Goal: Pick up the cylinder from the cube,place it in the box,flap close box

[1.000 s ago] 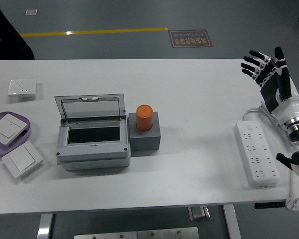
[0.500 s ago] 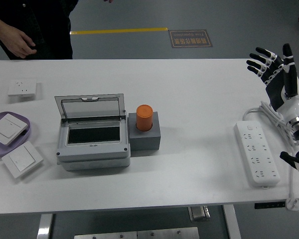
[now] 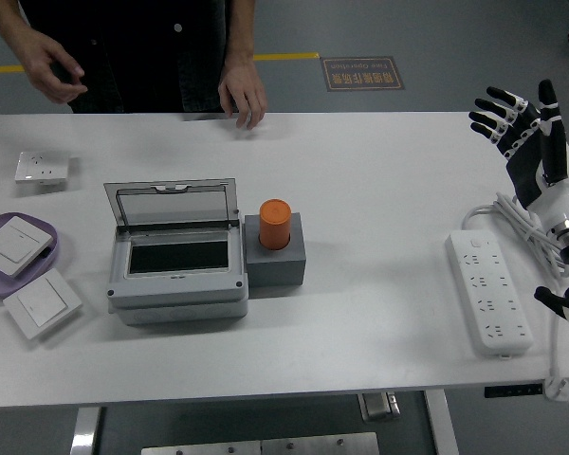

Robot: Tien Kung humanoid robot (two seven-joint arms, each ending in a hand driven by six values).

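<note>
The orange cylinder (image 3: pixel 275 224) stands upright on the grey cube (image 3: pixel 276 257), which touches the right side of the grey box (image 3: pixel 177 277); the box's clear lid (image 3: pixel 174 204) stands open. Far right of the box, the right hand (image 3: pixel 523 142) hovers with fingers spread, holding nothing, above a white power strip (image 3: pixel 488 291). Beyond the box, a person's hand (image 3: pixel 243 93) rests on the table (image 3: pixel 360 171) edge.

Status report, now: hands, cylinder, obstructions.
Right hand open, raised at table's right edge; left out of view. Orange cylinder upright on cube, box lid open. Person's hand at far edge.
</note>
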